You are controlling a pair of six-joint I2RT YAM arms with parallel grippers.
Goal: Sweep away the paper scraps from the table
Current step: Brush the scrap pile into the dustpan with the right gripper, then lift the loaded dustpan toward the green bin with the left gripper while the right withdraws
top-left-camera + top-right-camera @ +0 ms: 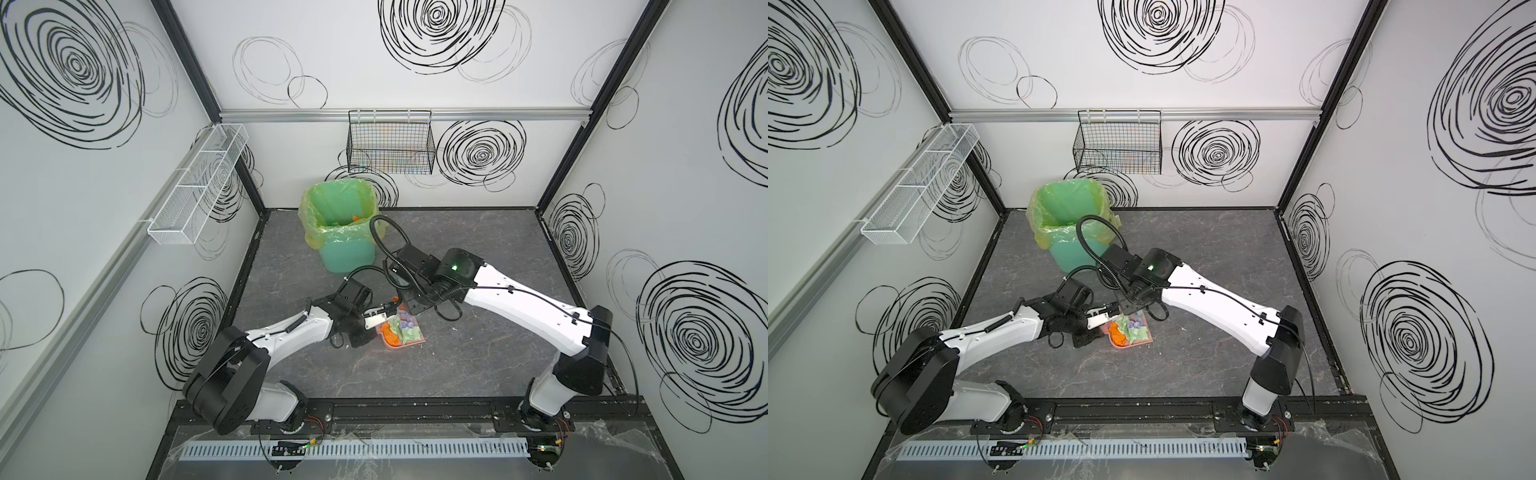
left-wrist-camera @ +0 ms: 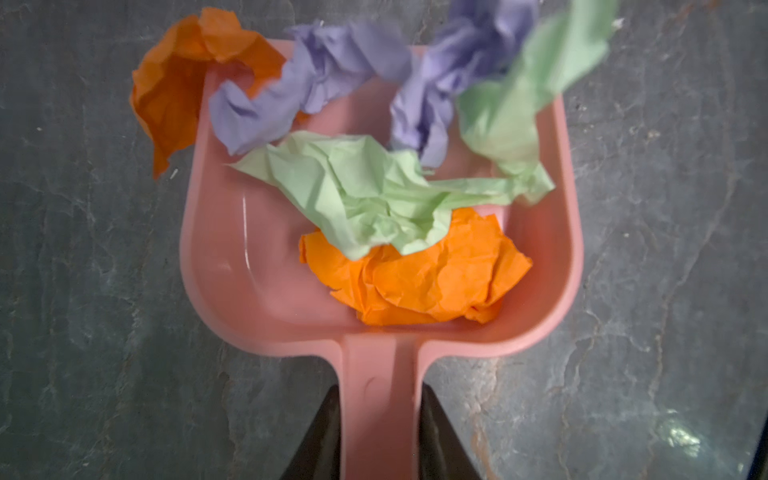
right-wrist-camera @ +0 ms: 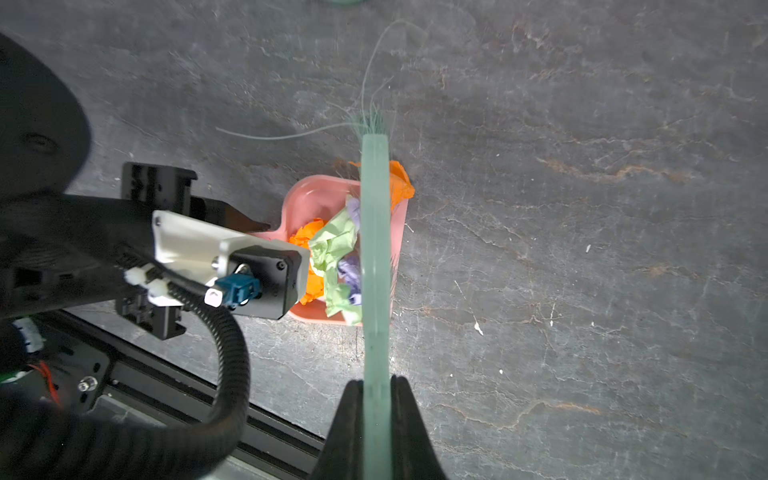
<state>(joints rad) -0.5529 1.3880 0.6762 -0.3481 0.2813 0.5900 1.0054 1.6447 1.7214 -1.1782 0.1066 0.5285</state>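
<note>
lying heaped in the pink dustpan (image 2: 232, 266), dead ahead of the left end effector (image 2: 380, 436) clamped on its handle, the paper scraps (image 2: 374, 199) were faced across the open lip by the brush (image 3: 376, 249) gripped in the right end effector (image 3: 376, 415), one orange wad (image 2: 174, 91) overhanging.

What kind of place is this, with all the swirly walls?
Probably a robot practice booth, not a home: two robot arms mounted on a black rail, white walls with scribbled spirals boxing in one grey table, and a lined bin standing on it.
</note>
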